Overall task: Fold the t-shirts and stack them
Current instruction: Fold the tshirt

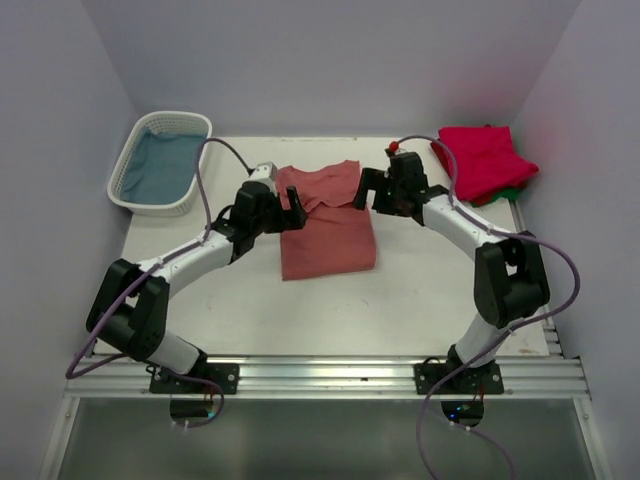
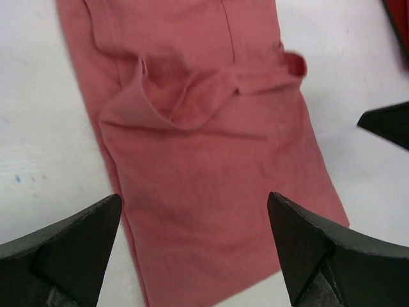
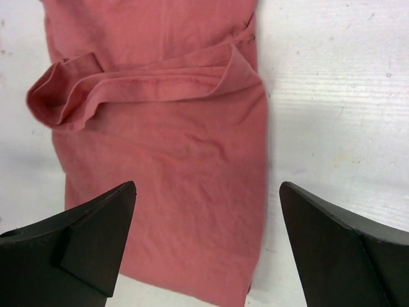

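**Shirt of dusty salmon-red cloth [image 1: 328, 235] lies part-folded**

The top view shows the folded crimson-pink cloth t-shirt [image 1: 485, 160] on a green one [image 1: 516, 190] to its right, and the white plastic lattice basket [image 1: 125, 187] to its left. The wrist views show its tucked sleeves. The left gripper [image 2: 195, 199] and right gripper [image 3: 208, 185] hang above it, jaws wide apart, holding nothing.
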Tool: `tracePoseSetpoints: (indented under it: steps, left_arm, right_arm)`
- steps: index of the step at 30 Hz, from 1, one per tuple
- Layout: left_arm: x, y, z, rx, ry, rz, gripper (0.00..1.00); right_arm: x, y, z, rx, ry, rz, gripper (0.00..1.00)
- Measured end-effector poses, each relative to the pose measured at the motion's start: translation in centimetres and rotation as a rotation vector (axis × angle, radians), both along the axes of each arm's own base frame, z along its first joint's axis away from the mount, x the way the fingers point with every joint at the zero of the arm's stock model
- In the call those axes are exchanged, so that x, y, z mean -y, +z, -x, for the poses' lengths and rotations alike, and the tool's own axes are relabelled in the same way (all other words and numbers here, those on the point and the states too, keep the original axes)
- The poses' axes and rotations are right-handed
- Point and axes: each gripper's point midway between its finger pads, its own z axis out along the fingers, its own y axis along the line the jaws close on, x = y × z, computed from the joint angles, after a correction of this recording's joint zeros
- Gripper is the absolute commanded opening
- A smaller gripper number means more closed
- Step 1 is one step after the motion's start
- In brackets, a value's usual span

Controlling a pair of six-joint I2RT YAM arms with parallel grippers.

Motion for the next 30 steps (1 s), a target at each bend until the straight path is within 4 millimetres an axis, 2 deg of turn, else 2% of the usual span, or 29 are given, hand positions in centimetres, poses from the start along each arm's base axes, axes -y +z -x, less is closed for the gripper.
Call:
tracePoseSetpoints:
  steps: [3,5,9,13,15,18,21,22,23,25,26,28,29,30]
  left_arm:
    - [1.2,-2.9,2.7,-0.083,-0.085,0.009,1.0]
    - [1.6,-4.3,4.2,-0.123,-0.123,0.01,1.0]
    - [1.0,-7.4,7.4,-0.207,-0.164,-0.002,1.0]
    - [0.3,-8.4,9.1,-0.233,-0.173,-0.005,1.0]
    - [0.2,-8.5,9.4,-0.234,-0.174,-0.004,1.0]
    - [0.1,-8.7,9.4,-0.231,-0.175,-0.002,1.0]
    - [0.1,-9.5,9.7,-0.233,-0.18,0.001,0.97]
    - [0.1,-10.0,9.8,-0.241,-0.183,0.001,0.95]
    - [0.2,-10.2,9.8,-0.239,-0.186,0.005,0.9]
    - [0.7,-10.2,9.4,-0.221,-0.196,0.021,0.83]
    - [1.0,-10.2,9.2,-0.214,-0.203,0.031,0.75]
    - [1.4,-10.4,8.9,-0.206,-0.214,0.045,0.66]
    - [1.6,-10.5,8.7,-0.202,-0.22,0.052,0.54]
    - [1.8,-10.6,8.7,-0.204,-0.221,0.061,0.47]
  right_arm:
    - [0.1,0.2,2.0,-0.001,0.01,-0.032,0.99]
    - [0.3,-0.5,3.7,-0.016,0.015,-0.058,0.95]
    - [0.5,-4.2,8.5,-0.115,0.031,-0.112,0.78]
    - [1.0,-8.1,12.3,-0.232,0.029,-0.128,0.77]
    - [0.6,-7.9,12.3,-0.224,0.036,-0.158,0.77]
    - [0.1,-7.8,11.9,-0.204,0.045,-0.189,0.71]
    - [-0.3,-8.3,11.9,-0.207,0.052,-0.21,0.51]
    - [-0.4,-8.5,11.9,-0.21,0.055,-0.217,0.44]
    - [-0.5,-8.6,11.9,-0.212,0.057,-0.221,0.3]
    - [-0.7,-9.0,12.0,-0.22,0.061,-0.229,0.15]
    - [-0.7,-9.2,12.1,-0.226,0.06,-0.232,0.02]
    - [-0.7,-9.4,12.4,-0.233,0.059,-0.238,0.0]
    - [-0.7,-9.5,12.5,-0.235,0.059,-0.242,0.0]
    - [-0.8,-9.5,12.6,-0.236,0.061,-0.247,0.0]
